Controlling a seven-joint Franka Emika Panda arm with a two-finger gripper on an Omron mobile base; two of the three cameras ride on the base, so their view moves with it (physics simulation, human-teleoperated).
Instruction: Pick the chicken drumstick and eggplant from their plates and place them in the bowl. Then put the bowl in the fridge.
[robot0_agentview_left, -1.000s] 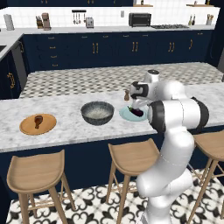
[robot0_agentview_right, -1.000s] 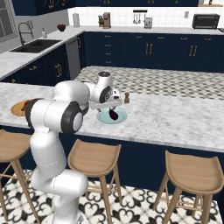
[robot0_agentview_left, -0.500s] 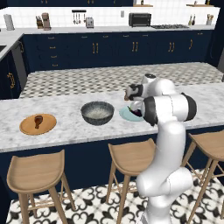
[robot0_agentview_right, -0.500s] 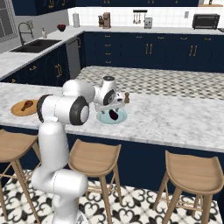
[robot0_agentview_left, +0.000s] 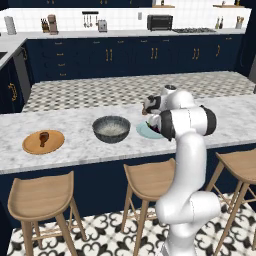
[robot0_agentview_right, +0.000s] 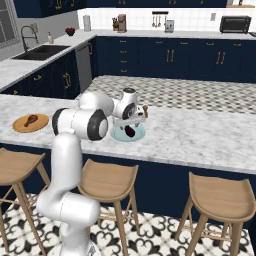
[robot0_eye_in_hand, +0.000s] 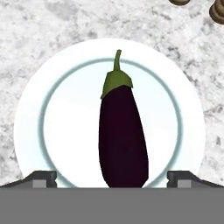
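The dark purple eggplant (robot0_eye_in_hand: 122, 135) lies lengthwise on the pale blue plate (robot0_eye_in_hand: 35, 127), green stem pointing away from the hand. My gripper (robot0_eye_in_hand: 112, 177) is open just above it, one fingertip (robot0_eye_in_hand: 41, 177) on each side of the thick end, apart from the skin. From the right base view the gripper (robot0_agentview_right: 131, 123) hangs low over the eggplant (robot0_agentview_right: 130, 131) and its plate (robot0_agentview_right: 120, 135). The dark grey bowl (robot0_agentview_left: 111, 128) stands left of that plate (robot0_agentview_left: 146, 131). Further left, the drumstick (robot0_agentview_left: 44, 138) rests on the wooden plate (robot0_agentview_left: 43, 145).
Small brown shakers (robot0_agentview_right: 145, 109) stand just behind the blue plate, seen at the corner of the hand view as brown shakers (robot0_eye_in_hand: 217, 11). Wooden stools (robot0_agentview_left: 150, 180) line the island's near edge. Navy cabinets and a sink (robot0_agentview_right: 40, 50) lie beyond.
The hand has come down closer to the blue plate and now straddles the eggplant; the elbow has swung. Bowl, plates and drumstick have not moved.
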